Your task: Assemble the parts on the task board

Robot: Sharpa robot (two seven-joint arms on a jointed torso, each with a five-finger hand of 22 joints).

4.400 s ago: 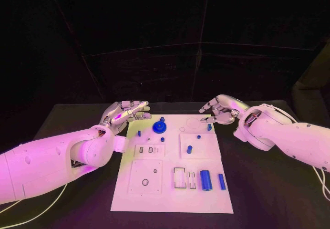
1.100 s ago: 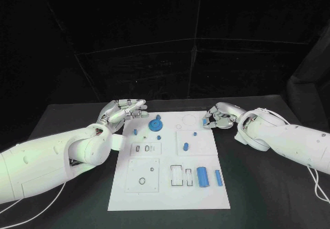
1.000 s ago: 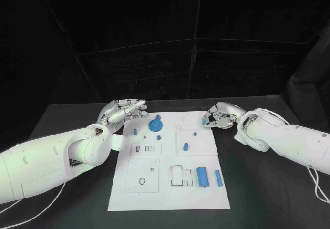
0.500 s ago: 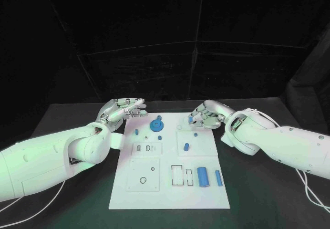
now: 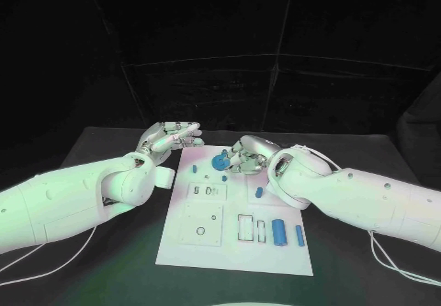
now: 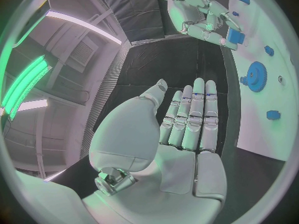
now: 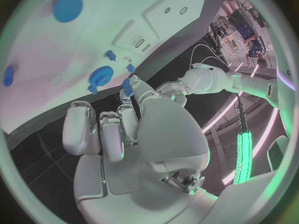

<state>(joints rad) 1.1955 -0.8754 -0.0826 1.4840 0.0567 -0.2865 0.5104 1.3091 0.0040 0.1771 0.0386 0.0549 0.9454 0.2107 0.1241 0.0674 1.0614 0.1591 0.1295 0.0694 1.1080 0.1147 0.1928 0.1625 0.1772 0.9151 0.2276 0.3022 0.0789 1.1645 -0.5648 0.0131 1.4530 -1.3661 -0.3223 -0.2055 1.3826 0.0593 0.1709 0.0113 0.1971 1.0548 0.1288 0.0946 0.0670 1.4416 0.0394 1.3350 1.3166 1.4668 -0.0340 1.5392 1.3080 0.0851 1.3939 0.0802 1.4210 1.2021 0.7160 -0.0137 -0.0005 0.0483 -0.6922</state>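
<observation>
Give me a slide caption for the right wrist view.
Right hand pinches a small blue part above the white board.

Both arms are clad in smooth, glossy white shells with rounded, bulging segments; the left arm point(image 5: 74, 201) and right arm point(image 5: 358, 197) each show small dark screw holes dotted along the casing. A thin white cable loops beside the right arm near its elbow, and another trails under the left arm. Each arm ends in a silver metallic hand: the left hand point(image 5: 170, 137) and right hand point(image 5: 246, 155) have segmented fingers with pale plated pads and darker seams between the sections. In the wrist views the palms are covered by broad, smooth pale plates, with exposed metal fittings at the thumb base.
</observation>
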